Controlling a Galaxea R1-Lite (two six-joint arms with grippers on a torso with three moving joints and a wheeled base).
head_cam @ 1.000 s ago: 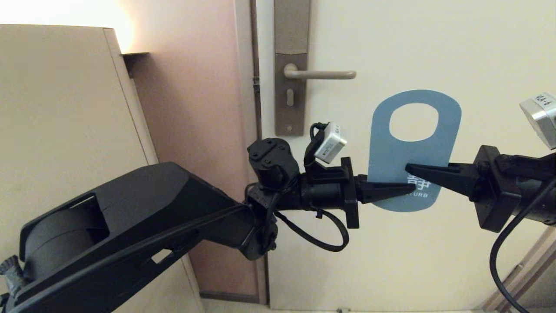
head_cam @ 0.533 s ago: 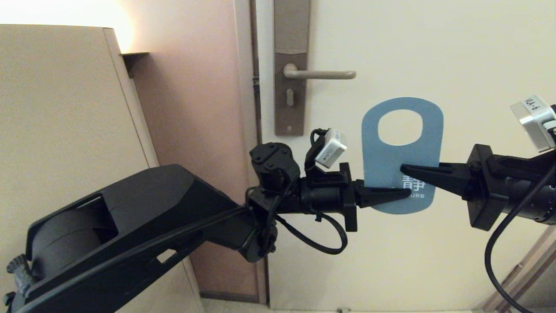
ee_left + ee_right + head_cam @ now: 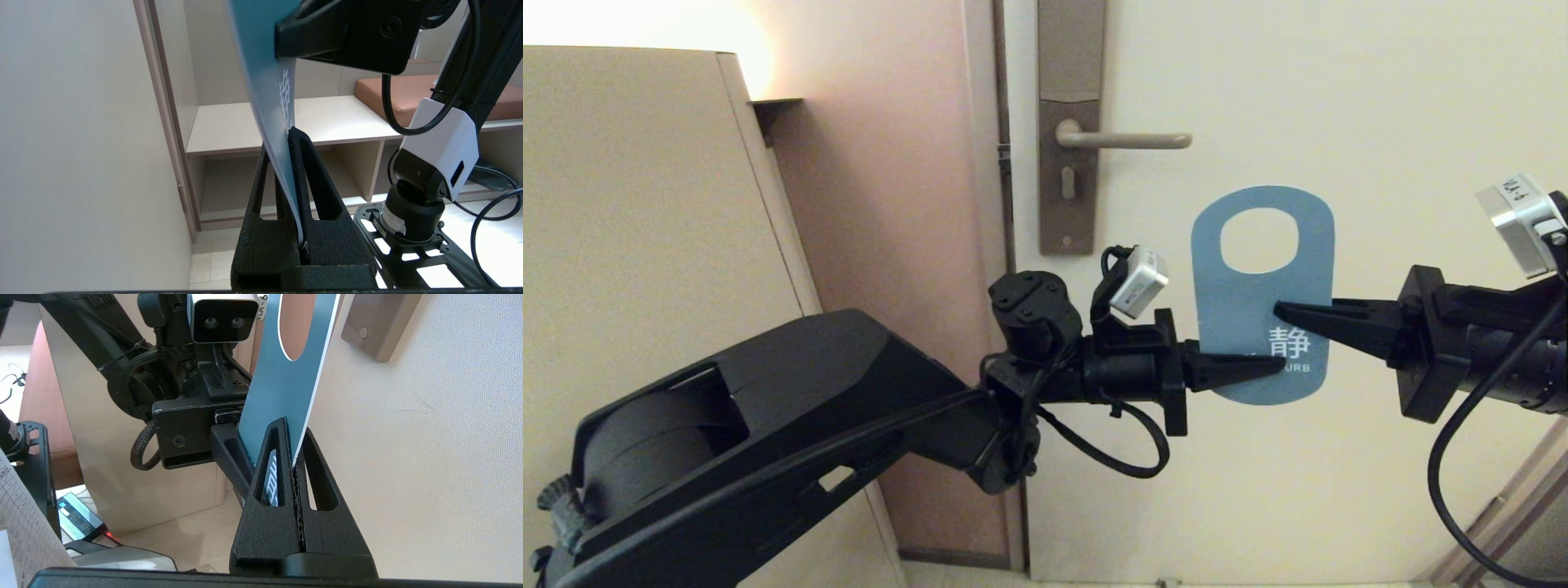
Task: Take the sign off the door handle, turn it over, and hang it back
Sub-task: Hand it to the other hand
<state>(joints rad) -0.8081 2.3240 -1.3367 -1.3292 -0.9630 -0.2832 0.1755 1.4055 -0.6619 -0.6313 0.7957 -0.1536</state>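
The sign [image 3: 1235,314] shows its blue face with white text and stands upright in front of the door, below and right of the door handle [image 3: 1123,140]. Its round hole is at the top. My left gripper [image 3: 1278,363] reaches in from the left, shut on the sign's lower part. From the right, my right gripper [image 3: 1278,309] is shut on the sign just above it. In the left wrist view the sign [image 3: 265,81] runs edge-on between the left gripper [image 3: 286,136] fingers. The right wrist view shows the sign [image 3: 282,392] pinched at the right gripper [image 3: 294,426] tips.
The cream door [image 3: 1339,98] is close behind the sign, with the tall lock plate [image 3: 1068,180] at its left edge. A beige cabinet [image 3: 645,245] stands to the left. Open shelves [image 3: 327,118] and a cushioned bench [image 3: 388,90] lie behind the arms.
The sign has shifted left and a little lower and has straightened from tilted to upright. The right gripper moved left with it and the left one moved down a little, both still gripping.
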